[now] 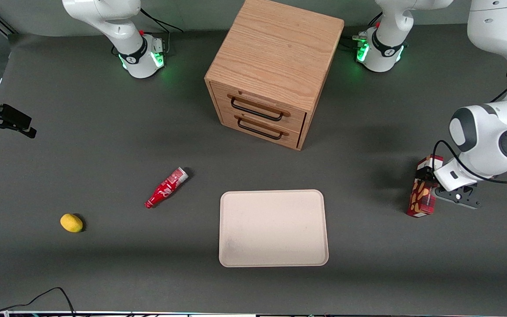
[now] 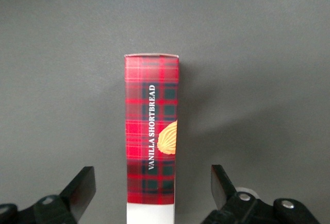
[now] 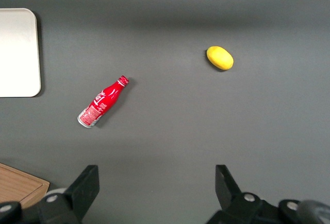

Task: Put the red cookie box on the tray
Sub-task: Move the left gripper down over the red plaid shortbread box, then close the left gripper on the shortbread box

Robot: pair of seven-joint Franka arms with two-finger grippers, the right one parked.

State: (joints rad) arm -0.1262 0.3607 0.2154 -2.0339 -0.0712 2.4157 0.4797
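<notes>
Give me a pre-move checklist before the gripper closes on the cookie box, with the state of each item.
1. Gripper open: ok, a finger stands on each side of the cookie box.
2. Fingers clear of box: ok, gaps show on both sides.
3. Box centred between fingers: ok, roughly.
4. Tray free to receive: ok, nothing lies on it.
5. Bottle and lemon out of the way: ok, both lie toward the parked arm's end.
</notes>
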